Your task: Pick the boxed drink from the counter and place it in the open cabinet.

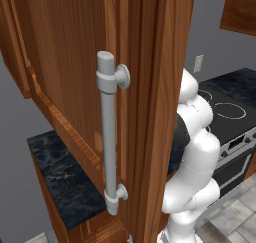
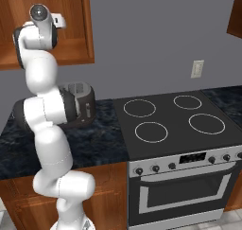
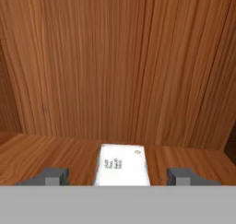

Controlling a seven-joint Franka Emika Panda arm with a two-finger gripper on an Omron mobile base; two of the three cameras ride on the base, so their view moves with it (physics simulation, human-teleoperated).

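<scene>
In the hand view the boxed drink (image 3: pixel 122 165), a small white carton with faint print, stands upright on the wooden shelf (image 3: pixel 46 151) inside the open cabinet (image 2: pixel 71 39). My gripper (image 3: pixel 119 174) is open. Its two fingertips (image 3: pixel 51 176) sit wide apart on either side of the carton, with a clear gap to each. The cabinet's back wall fills the area behind the carton. From the left base view the swung-out panelled door (image 1: pixel 65 62) with its long silver bar handle (image 1: pixel 107 132) hides my hand. In the right base view my arm reaches up into the cabinet at the top left.
A black stone top (image 2: pixel 104 139) on brown wood sides runs below the cabinet. To its right stands a stove (image 2: pixel 175 125) with several ring burners and an oven door. A wall outlet (image 2: pixel 197 68) sits above it. Another wooden cabinet (image 1: pixel 240 12) hangs at the far right.
</scene>
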